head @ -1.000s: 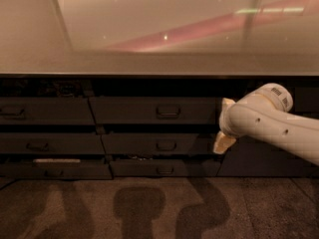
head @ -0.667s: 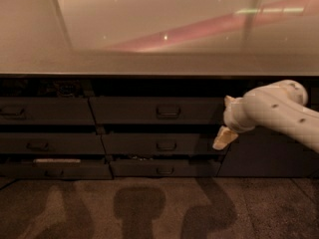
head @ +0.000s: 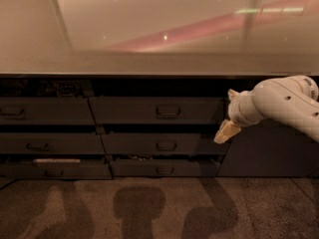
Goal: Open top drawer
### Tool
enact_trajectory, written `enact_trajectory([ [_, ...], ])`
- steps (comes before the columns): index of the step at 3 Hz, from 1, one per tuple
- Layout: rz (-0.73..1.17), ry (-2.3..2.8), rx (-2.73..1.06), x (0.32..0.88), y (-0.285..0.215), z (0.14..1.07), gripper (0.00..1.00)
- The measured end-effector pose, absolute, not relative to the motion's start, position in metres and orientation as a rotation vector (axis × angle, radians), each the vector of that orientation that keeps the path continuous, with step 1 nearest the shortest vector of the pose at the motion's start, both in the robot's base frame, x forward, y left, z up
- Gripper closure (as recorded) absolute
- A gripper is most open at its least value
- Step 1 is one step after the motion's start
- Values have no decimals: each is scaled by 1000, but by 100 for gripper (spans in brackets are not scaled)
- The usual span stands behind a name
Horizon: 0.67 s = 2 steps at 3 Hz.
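The top drawer (head: pixel 129 110) is the wide dark front in the middle column, just under the counter edge, with a small rounded pull handle (head: pixel 168 111) at its centre. Its front stands a little forward of the cabinet. My gripper (head: pixel 227 130) comes in from the right on a white arm (head: pixel 284 103). It hangs at the drawer's right end, well right of the handle. A pale tan tip points down and left, level with the gap below the drawer front. Nothing is seen in its grasp.
Two narrower dark drawers (head: pixel 152 144) sit under the top one, and a second column of drawers (head: pixel 45 111) stands to the left. A glossy counter top (head: pixel 149 34) runs above. A dark cabinet panel (head: pixel 269 153) is on the right, with brown floor (head: pixel 149 208) below.
The arm has shifted to the right and the gripper's tip has risen slightly, staying at the top drawer's right end. The drawers have not moved.
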State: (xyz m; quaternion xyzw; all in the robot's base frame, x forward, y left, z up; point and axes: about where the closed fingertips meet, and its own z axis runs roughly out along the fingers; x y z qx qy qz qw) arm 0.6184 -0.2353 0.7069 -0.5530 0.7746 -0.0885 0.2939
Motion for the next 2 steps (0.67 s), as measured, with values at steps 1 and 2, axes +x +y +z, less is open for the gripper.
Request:
enact_trajectory([
  [1, -224, 2101, -1474, 625, -236, 701, 0],
  [2, -248, 2208, -1472, 651, -251, 683, 0],
])
